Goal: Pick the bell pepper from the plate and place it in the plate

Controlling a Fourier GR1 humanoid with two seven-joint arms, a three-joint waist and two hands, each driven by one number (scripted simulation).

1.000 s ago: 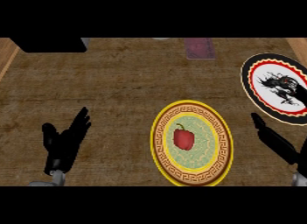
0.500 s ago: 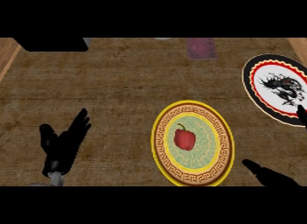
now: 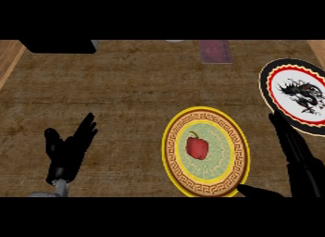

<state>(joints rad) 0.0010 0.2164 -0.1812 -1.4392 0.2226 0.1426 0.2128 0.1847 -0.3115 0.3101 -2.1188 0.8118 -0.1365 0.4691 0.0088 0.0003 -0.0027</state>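
Right hand: the right hand (image 3: 303, 162) is seen at the lower right of the frame, just right of the yellow-rimmed plate, with long fingers stretched upward and the thumb spread toward the plate's lower rim; it is wide open and nothing is held.
Left hand: the left hand (image 3: 67, 150) is shown at the lower left, fingers up and relaxed, at rest and well apart from both plates.
Bell pepper: the red bell pepper (image 3: 197, 146) is found lying near the middle of the yellow-rimmed plate, untouched by either hand.
Source plate: the yellow-rimmed plate (image 3: 173, 139) is set at the lower centre-right of the frame on the brown counter (image 3: 124, 92).
Target plate: the black-rimmed plate (image 3: 274, 69), white-centred with a dark dragon figure, is placed at the upper right edge, near the source plate but apart from it.
Step in hand: the approach to the pick is judged to be under way; the pepper is not yet grasped.
Next move: the right hand would need to be brought leftward over the pepper, lowered, and closed around it before any lift toward the upper right.
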